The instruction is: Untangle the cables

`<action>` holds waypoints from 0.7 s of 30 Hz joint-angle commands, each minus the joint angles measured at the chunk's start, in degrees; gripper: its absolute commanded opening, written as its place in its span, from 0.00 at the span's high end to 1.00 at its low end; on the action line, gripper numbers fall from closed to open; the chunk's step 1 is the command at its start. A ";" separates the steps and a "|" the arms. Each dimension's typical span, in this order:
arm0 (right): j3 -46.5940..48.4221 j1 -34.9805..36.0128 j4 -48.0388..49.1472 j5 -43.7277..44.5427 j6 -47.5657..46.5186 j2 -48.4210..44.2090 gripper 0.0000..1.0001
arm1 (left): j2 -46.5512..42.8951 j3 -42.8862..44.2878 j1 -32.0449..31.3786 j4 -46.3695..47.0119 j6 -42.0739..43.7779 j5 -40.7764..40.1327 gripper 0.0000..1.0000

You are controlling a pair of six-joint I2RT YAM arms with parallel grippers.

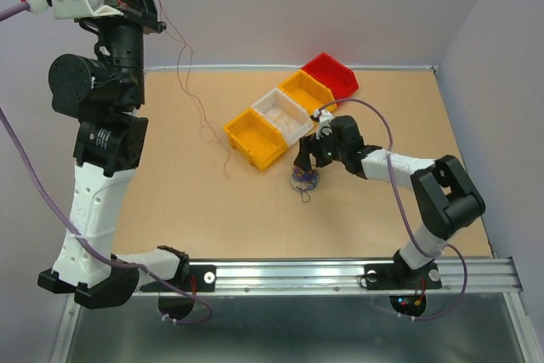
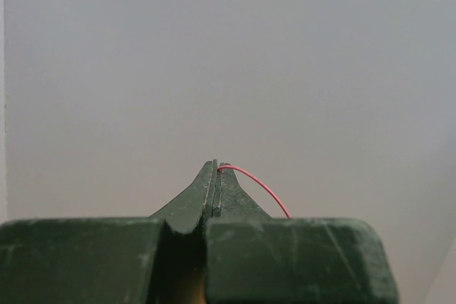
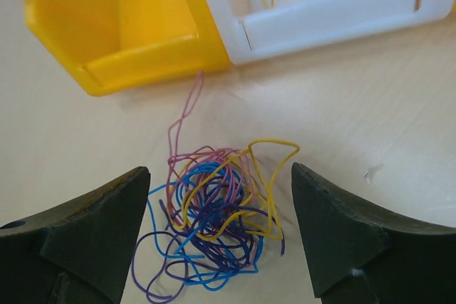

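jaws wide apart, our right gripper (image 3: 219, 176) hangs over the wad of cables (image 3: 214, 233), one finger either side, holding nothing; the blue, purple, yellow and pink tangle lies on the table (image 1: 170, 201) close by the yellow bin (image 3: 121, 26) and white bin (image 3: 320, 12). our left gripper (image 2: 216, 167), raised high, is pinched shut on one pink wire (image 2: 256, 184) trailing down to the table.
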 commanded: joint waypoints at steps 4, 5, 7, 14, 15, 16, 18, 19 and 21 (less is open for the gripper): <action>8.93 5.95 -17.29 26.22 0.30 8.68 0.22 | -0.48 -1.60 0.29 4.46 -2.95 4.41 1.00; 9.39 5.95 -19.31 28.89 1.02 9.65 0.31 | -0.48 -1.69 0.29 4.55 -3.30 5.20 1.00; 9.65 5.95 -22.84 34.60 2.95 10.63 0.64 | -0.22 -2.39 0.20 4.55 -4.53 8.96 1.00; 5.18 4.37 -23.81 52.11 11.12 0.27 0.91 | -0.13 -6.26 -0.33 5.60 -5.94 17.78 1.00; 3.95 4.02 -23.73 53.08 11.65 -0.79 0.90 | -0.13 -6.61 -0.33 5.78 -5.85 18.13 1.00; 3.33 3.49 -23.64 53.70 12.18 -2.88 0.88 | -0.04 -6.87 -0.33 5.95 -5.59 18.74 1.00; 2.19 1.91 -23.11 54.76 13.24 -4.31 0.88 | -0.04 -7.58 -0.41 6.13 -5.41 19.36 1.00; 2.18 1.38 -23.11 55.28 13.76 -4.75 0.88 | 0.13 -7.84 -0.41 6.13 -5.24 19.80 1.00; 1.66 0.33 -22.85 57.65 15.26 -6.07 0.82 | 0.22 -8.37 -0.50 6.13 -5.15 20.15 1.00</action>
